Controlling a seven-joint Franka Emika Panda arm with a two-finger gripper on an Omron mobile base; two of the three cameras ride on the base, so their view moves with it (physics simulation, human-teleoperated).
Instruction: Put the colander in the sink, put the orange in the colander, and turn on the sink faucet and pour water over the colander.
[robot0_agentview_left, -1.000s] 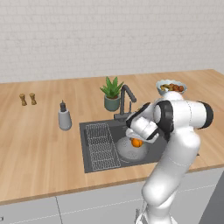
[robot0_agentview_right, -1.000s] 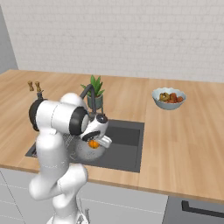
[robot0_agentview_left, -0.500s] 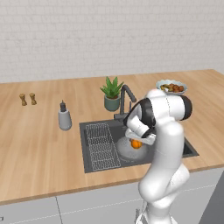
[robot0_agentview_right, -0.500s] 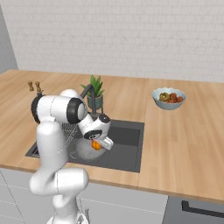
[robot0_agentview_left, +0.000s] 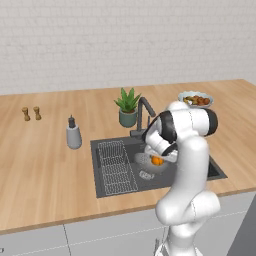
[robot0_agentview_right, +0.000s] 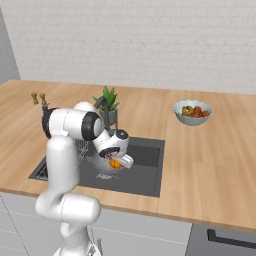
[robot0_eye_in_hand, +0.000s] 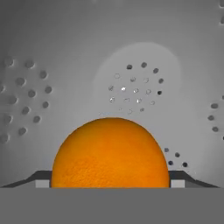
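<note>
I have the orange (robot0_eye_in_hand: 110, 153) clamped between the pincer (robot0_eye_in_hand: 109, 181) tips, hanging low over the colander (robot0_eye_in_hand: 140, 87) in the sink (robot0_agentview_left: 205, 165), ready to drop inside.

Perforated metal colander (robot0_eye_in_hand: 131, 65) — pebbled orange (robot0_eye_in_hand: 110, 153)

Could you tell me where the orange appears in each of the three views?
Left base view: orange right of centre, over the colander in the sink.
Right base view: left of centre, under the white hand.
Hand view: bottom centre, before the holed metal.
Shared landmark: the colander.
</note>
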